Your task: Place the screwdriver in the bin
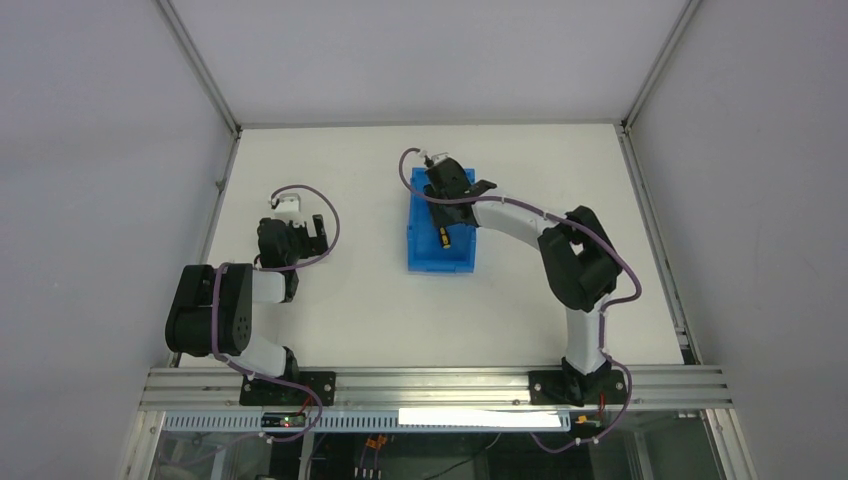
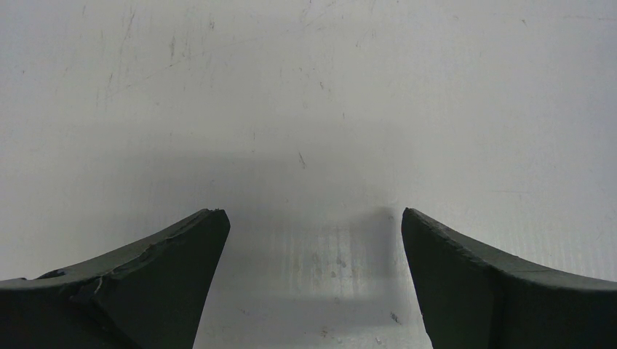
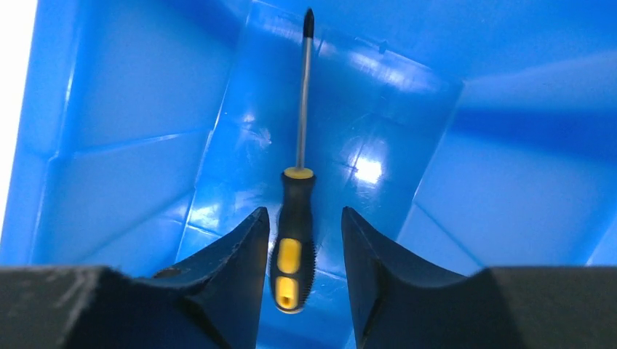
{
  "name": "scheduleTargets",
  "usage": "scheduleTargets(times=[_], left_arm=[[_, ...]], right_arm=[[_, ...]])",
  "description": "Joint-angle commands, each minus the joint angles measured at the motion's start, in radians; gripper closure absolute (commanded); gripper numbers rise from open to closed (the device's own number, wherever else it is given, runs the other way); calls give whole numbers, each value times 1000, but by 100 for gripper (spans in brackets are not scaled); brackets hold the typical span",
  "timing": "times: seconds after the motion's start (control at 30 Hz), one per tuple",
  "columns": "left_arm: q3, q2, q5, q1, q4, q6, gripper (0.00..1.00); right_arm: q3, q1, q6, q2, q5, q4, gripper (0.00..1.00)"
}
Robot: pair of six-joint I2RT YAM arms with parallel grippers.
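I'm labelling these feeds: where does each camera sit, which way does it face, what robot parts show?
Top external: above, behind the robot, looking down at the table; left arm and right arm show.
Left wrist: on the left arm, facing the table; left gripper open.
Right wrist: looks into the bin; right gripper open, straddling the screwdriver.
Shared: top and right wrist show bin and screwdriver.

The top view looks down from above and behind the arm bases [image 1: 288,386], holding the whole counter [image 1: 350,320]. The left wrist view faces the counter from very near, with the left claw [image 2: 312,212] at its lower edge. The right wrist view looks closely into the bin [image 3: 131,109], which the top view shows at centre.
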Motion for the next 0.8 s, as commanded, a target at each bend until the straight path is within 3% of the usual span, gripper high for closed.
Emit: scheduleTargets(times=[0.0,0.27,0.43,0.6,0.77], left_arm=[[22,-16,-3,-10,27,-3,1],[22,-15,-3,-10,27,-3,1],[22,-14,-2,-10,27,-3,1],[22,-14,-3,-10,27,-3,1],[22,-14,-3,-10,27,-3,1]], right_arm=[[33,18,20,-10,26,26,50],[125,41,36,-163,61,-77,29],[119,34,39,-278,134,-141,1],[15,-55,47,-410,168,-171,1],[-112,-266,53,-546,101,-197,1]])
